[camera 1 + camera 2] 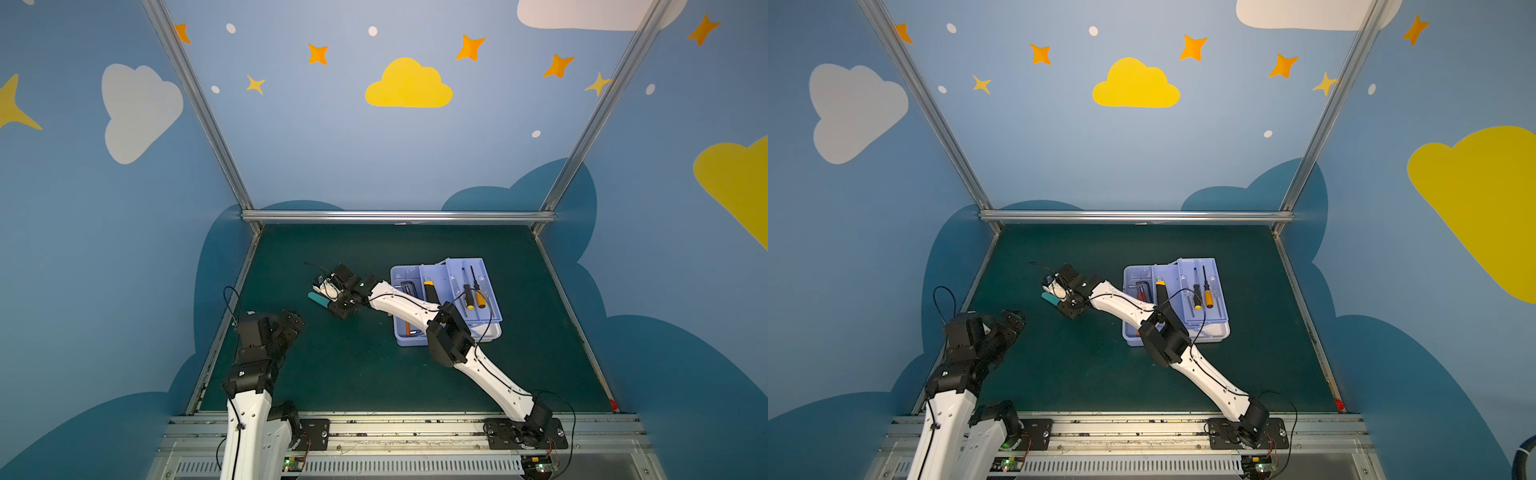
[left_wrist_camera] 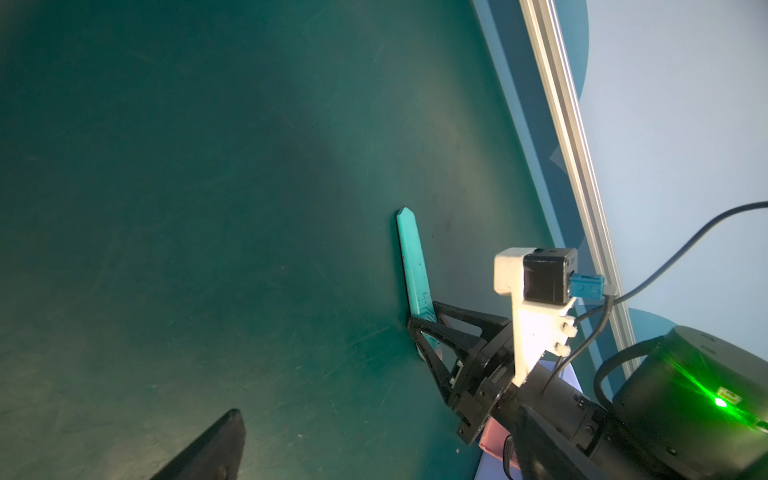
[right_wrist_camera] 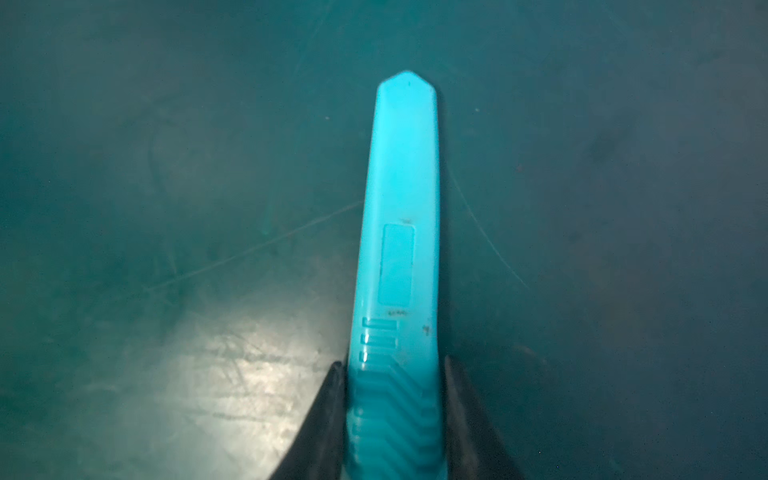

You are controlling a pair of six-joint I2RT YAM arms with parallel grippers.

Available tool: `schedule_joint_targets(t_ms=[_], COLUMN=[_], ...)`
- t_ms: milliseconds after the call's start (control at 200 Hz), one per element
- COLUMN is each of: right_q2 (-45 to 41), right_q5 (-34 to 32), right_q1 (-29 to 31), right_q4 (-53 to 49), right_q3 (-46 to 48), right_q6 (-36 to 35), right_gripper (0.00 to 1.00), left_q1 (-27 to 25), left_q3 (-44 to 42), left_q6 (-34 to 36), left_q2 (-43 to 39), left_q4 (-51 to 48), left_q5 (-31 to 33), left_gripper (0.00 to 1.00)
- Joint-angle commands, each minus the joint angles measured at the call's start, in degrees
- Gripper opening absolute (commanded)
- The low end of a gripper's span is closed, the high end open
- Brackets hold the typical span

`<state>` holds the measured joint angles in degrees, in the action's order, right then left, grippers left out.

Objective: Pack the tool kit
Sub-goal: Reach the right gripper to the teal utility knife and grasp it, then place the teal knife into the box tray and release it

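Ribbed teal plastic knife [image 3: 399, 228] apparently tight in right tool [image 3: 394, 360], between dark wedge-shaped fingers [image 3: 469, 415], on scuffed mat [image 3: 166, 166].

Desk [image 1: 374, 365]: dark green, its surface scuffed and crossed by fine pale scratches in the wrist views.
Frame bar [image 1: 395, 216]: silver aluminium, along the desk's far edge; slanted posts rise from both far corners.
Walls [image 1: 374, 166]: blue, with a yellow cloud [image 1: 408, 85], a white cloud [image 1: 139, 110] and orange stars [image 1: 318, 54].
Front rail [image 1: 395, 432]: metal, along the near edge.
Red tab [image 1: 611, 403]: at the desk's near right corner.
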<state>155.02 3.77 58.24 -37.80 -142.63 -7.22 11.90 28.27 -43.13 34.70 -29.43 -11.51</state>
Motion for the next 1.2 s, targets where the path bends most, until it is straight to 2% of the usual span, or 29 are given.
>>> schedule_joint_targets(t_ms=[0,200,345,601,731,966,1197], right_q2=[0.3,-8.8,-17.97,-32.88,-41.61,-55.35,-61.31], right_q5=[-1.9,-2.5,-4.82,-11.96,-17.41,-23.78,-26.34], right_q1=[0.15,0.12,0.03,-1.84,-3.74,-8.23,-10.48], right_q4=[-3.93,0.96,5.36,5.02,4.92,4.72,2.98], right_q3=[0.23,9.43,18.36,30.19,39.04,55.5,65.06], right_q6=[1.37,5.17,8.51,14.17,18.24,25.36,30.29], right_gripper=[0.11,0.0,0.0,0.0,0.0,0.0,0.0], left_q1=[0.22,0.23,0.23,-0.72,-4.76,-18.79,-25.56], left_q3=[-0.15,0.02,0.31,-1.81,-0.84,2.59,5.58], left_q6=[0.65,0.88,2.17,2.47,3.44,4.53,4.4], left_q2=[-0.16,0.19,0.46,4.43,7.69,17.62,28.17], left_q4=[-0.21,0.0,0.85,6.91,9.61,15.18,20.34], left_q5=[-0.27,-0.27,-3.0,-7.14,-5.78,-1.02,-2.45], left_gripper=[1.0,1.0,1.0,1.0,1.0,1.0,1.0])
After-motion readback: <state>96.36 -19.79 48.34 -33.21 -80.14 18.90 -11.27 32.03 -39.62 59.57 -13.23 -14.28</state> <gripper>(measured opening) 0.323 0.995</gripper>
